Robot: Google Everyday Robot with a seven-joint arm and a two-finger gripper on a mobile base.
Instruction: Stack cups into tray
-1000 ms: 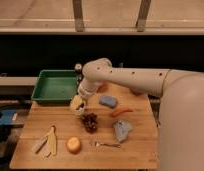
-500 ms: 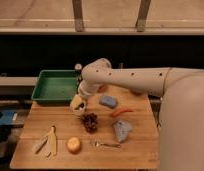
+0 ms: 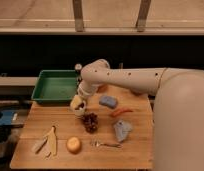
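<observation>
The green tray point(image 3: 54, 86) sits at the table's back left. The pale cream-white cup point(image 3: 76, 103) is just off the tray's front right corner, over the table. My gripper point(image 3: 81, 105) comes down from the arm's white wrist point(image 3: 92, 75) and is right at this cup, with a dark part against the cup's rim. I cannot make out the dark blue-grey cup; it may be hidden by the gripper or the arm.
On the wooden table point(image 3: 140, 150) lie a dark grape bunch point(image 3: 90, 122), a blue sponge point(image 3: 108, 101), a red-orange chili point(image 3: 121, 112), a grey crumpled cloth point(image 3: 122, 130), a yellow-orange fruit point(image 3: 73, 144), a metal fork point(image 3: 106, 145) and pale peel strips point(image 3: 47, 143).
Almost nothing. The gripper and the cream cup stay at the tray's front right corner; the arm has barely shifted.
</observation>
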